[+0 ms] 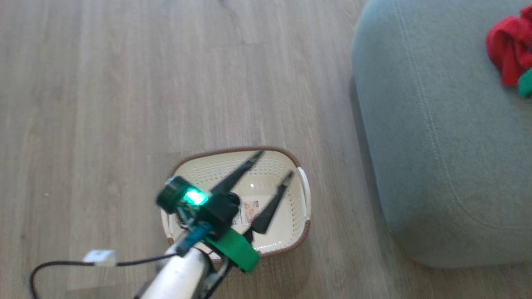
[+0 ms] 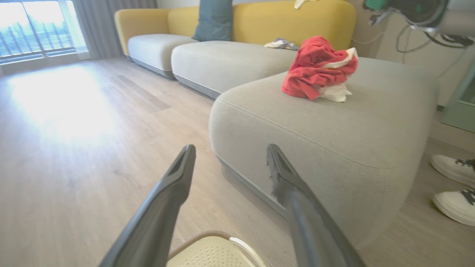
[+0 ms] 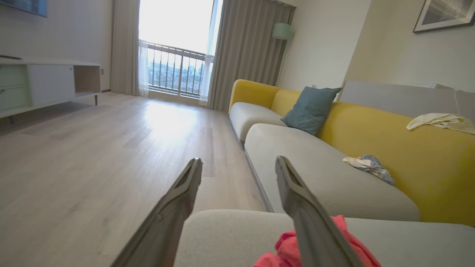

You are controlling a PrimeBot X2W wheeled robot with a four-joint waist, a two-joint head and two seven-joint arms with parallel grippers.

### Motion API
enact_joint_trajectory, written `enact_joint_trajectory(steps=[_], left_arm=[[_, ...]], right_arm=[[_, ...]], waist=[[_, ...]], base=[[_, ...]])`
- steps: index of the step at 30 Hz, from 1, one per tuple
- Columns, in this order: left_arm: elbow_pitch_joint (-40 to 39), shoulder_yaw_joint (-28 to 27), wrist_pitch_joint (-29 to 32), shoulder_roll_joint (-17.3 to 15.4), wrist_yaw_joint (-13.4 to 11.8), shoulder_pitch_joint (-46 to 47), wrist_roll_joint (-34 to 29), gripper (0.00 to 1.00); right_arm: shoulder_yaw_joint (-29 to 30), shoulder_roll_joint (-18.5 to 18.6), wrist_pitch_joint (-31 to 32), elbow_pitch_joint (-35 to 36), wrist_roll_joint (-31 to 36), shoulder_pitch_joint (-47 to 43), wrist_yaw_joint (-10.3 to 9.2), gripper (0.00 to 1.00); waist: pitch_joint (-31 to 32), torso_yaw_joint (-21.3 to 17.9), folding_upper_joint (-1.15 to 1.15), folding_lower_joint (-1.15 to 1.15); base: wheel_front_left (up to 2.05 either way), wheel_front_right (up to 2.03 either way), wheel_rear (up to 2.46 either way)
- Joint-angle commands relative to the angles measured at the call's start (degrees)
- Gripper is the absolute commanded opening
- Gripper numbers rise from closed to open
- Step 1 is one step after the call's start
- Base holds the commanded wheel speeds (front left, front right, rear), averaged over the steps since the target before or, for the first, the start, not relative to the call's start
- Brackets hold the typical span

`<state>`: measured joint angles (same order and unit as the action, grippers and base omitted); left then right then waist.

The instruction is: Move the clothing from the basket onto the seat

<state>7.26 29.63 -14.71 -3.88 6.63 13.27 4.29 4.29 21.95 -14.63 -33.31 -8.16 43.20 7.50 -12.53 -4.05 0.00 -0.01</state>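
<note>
As the basket (image 1: 232, 150) lies empty, clothing (image 2: 315, 70) on seat (image 2: 334, 126), retreat appears due. Lift left hand (image 1: 274, 164) and right hand (image 3: 238, 160), both spread, straight clear.

Cropped and covered
You see the clothing (image 1: 507, 45) cropped by the right edge, and the label (image 1: 251, 209) in the basket (image 1: 232, 149) (print too small to read) half behind the left gripper (image 1: 274, 164).

spot: looking like somebody's living room at home | long sofa, yellow fabric back, pale grey seat cushions (image 3: 371, 141), sitting along the cream wall (image 3: 389, 55) | square teal pillow (image 3: 311, 109) leaning on it | grey floor-length curtains (image 3: 245, 55) hanging beside a railed balcony window (image 3: 174, 44)
</note>
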Motion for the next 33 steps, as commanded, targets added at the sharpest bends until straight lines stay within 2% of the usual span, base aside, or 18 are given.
enact_joint_trajectory(steps=[1, 7, 14, 17, 22, 27, 33], left_arm=[[-2.6, -3.6, -0.3, 0.3, -0.6, 0.5, 0.8, 1.0], [-4.5, -9.7, -0.3, 0.7, -1.5, -1.2, 0.6, 1.0], [-6.5, -16.1, -0.3, 1.0, -5.5, -3.3, 1.6, 1.0], [-7.3, -17.6, -0.3, 1.0, -7.7, -4.4, 4.7, 1.0], [-6.1, -18.3, -0.3, 1.0, -8.6, -5.8, 5.9, 1.0], [-4.7, -19.4, -0.3, 1.0, -10.8, -7.7, 6.9, 1.0], [-3.2, -18.7, -0.3, 1.0, -11.0, -8.8, 6.0, 1.0]], right_arm=[[-1.4, 0.8, -0.4, 5.1, -2.0, -2.5, -0.01, 1.0], [-3.2, -0.7, -0.4, 19.3, -7.0, -15.3, -0.01, 1.0], [-2.9, -6.0, -0.4, 26.0, -8.6, -26.0, -0.01, 1.0], [-3.4, -8.6, -0.4, 26.6, -9.0, -29.3, -0.01, 1.0], [-3.1, -12.2, -0.4, 25.8, -10.0, -32.9, -0.01, 1.0], [-2.6, -15.3, -0.4, 24.4, -8.2, -36.4, -0.01, 1.0], [-3.3, -17.0, -0.4, 22.2, -5.5, -39.0, -0.01, 1.0]], waist=[[1.8, 2.2, 0.0, 0.01], [4.0, 6.3, 0.0, 0.01], [6.1, 11.5, 0.0, 0.01], [6.8, 13.5, 0.0, 0.01], [7.9, 15.8, 0.0, 0.01], [8.9, 17.3, 0.0, 0.01], [9.7, 17.7, 0.0, 0.01]], base=[[0.0, 0.0, 0.0], [0.0, 0.0, 0.0], [0.0, 0.0, 0.0], [0.0, 0.0, 0.0], [0.0, 0.0, 0.0], [0.0, 0.0, 0.0], [0.0, 0.0, 0.0]])
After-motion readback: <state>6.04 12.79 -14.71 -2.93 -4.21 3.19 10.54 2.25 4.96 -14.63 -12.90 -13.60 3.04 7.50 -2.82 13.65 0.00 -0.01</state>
